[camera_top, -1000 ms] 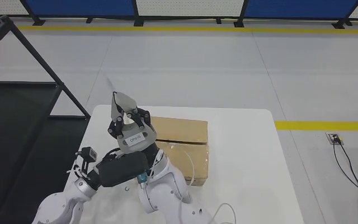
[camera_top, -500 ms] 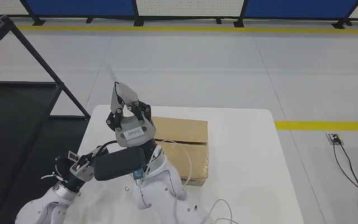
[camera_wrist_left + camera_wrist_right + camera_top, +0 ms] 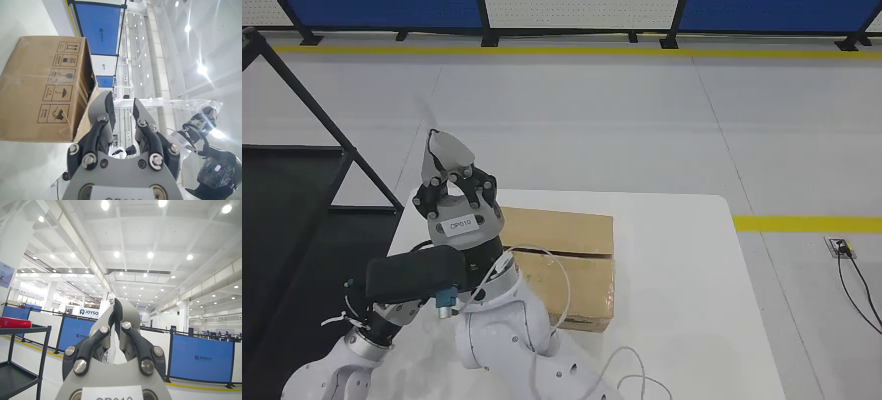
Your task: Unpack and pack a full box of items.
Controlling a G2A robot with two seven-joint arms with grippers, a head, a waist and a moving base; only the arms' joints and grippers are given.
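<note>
Wrist views: you're seemingly unpacking, right fingers [image 3: 125, 310] pinching a clear bag [image 3: 112, 351], left fingers [image 3: 103, 108] gaping part-open, empty; next, probably lowering it onto the worktop [image 3: 672, 300].

- The box [image 3: 572, 250] is partly hidden behind an arm [image 3: 510, 305]; its inside cannot be seen.
- What the plastic bag [image 3: 189, 106] holds cannot be made out.

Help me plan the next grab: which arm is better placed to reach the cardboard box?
Left, probably. The left gripper is open, empty and close beside the cardboard box. The right gripper is shut on a clear plastic bag, held aloft.
</note>
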